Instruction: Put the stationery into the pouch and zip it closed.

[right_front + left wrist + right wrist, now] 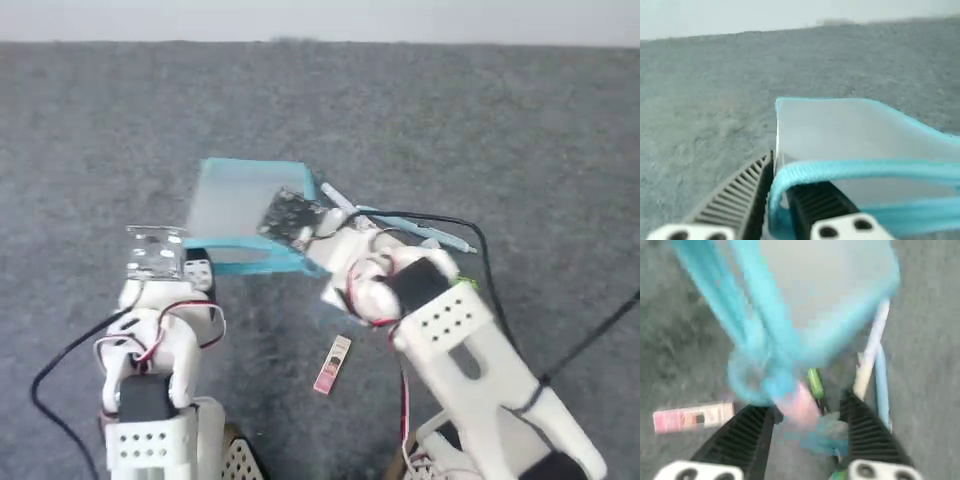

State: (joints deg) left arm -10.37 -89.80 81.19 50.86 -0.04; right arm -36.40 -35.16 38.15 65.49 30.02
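Left wrist view has the left end effector (780, 180) pinching the pouch (840, 130) rim, so hold it steady while the right end effector (810, 407), jaws parted, is at the pouch's other end.

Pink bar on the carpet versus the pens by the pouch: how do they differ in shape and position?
The pink bar is short and flat, pink and white; the pens are long, thin, white and light blue. The pink bar lies alone on open floor, apart from the pouch; the pens lie right beside the pouch's edge. Both rest on the grey carpet, outside the pouch.
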